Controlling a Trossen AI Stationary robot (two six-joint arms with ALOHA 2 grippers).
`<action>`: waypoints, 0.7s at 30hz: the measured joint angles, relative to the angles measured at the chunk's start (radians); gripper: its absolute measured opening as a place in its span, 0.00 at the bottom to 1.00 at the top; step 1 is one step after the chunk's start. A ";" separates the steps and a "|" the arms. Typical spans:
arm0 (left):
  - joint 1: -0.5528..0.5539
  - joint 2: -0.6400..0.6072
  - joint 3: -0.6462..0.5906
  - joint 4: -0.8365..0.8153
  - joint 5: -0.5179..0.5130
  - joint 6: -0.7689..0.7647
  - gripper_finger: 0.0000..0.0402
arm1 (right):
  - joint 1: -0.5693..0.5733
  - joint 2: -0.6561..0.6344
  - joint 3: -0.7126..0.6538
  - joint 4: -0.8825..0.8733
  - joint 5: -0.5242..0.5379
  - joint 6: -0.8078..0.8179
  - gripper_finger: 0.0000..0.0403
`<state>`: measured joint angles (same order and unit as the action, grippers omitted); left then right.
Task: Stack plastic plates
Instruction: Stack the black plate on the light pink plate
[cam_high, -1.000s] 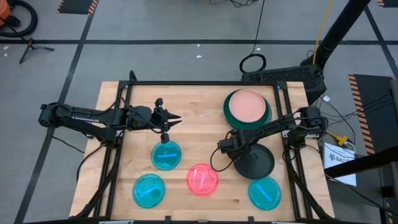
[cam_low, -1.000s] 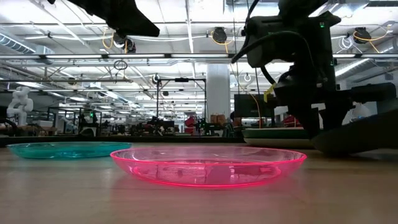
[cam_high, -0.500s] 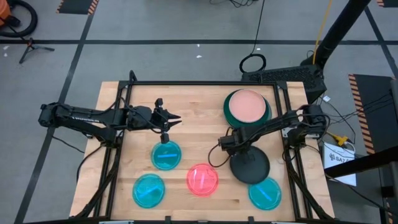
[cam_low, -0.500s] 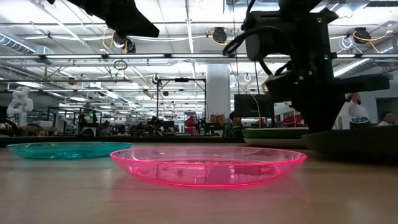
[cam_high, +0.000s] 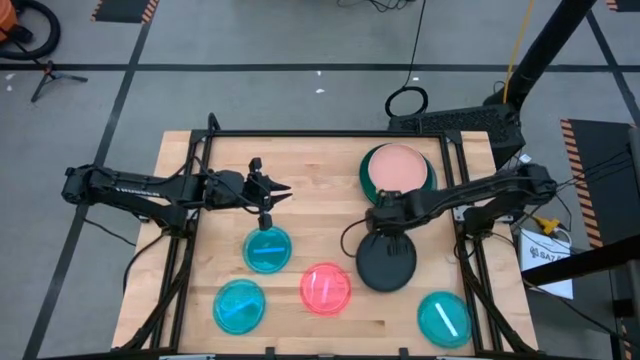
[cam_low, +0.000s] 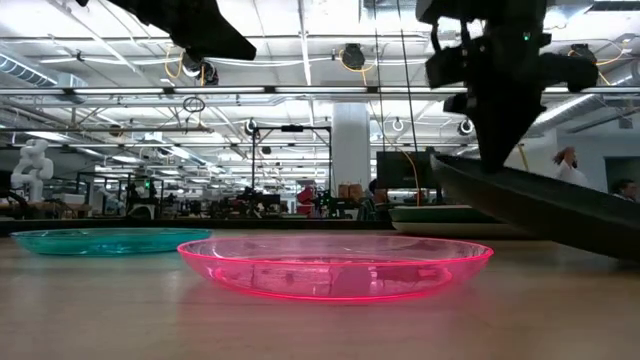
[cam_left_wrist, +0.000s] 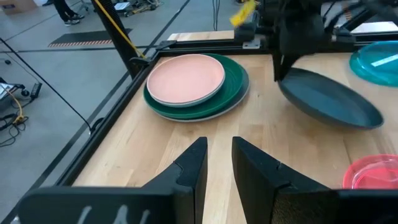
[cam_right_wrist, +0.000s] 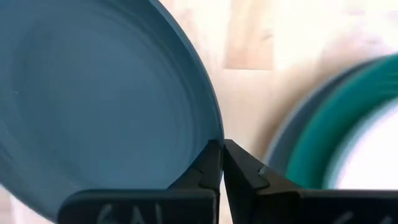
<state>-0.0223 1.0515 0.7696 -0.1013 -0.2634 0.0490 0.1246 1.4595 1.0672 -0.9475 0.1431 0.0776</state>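
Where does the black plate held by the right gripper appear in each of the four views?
High view: black plate, lower centre-right, under the right gripper.
Low view: right side, tilted, lifted above the table.
Left wrist view: upper right, tilted.
Right wrist view: fills the left, rim pinched.
Shared landmark: the peach-pink plate on the dark green plate; the low view shows only its edge.
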 joint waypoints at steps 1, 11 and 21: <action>0.000 0.000 0.000 0.000 0.000 0.000 0.20 | 0.000 -0.016 0.000 -0.002 0.018 0.013 0.00; 0.000 0.000 0.000 0.001 0.000 -0.008 0.20 | -0.022 -0.167 0.000 -0.012 0.032 0.170 0.00; 0.000 0.000 0.000 0.005 0.000 -0.008 0.20 | -0.093 -0.301 0.002 -0.016 0.018 0.361 0.00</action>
<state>-0.0223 1.0515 0.7696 -0.0964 -0.2638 0.0406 0.0311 1.1586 1.0687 -0.9633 0.1612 0.4384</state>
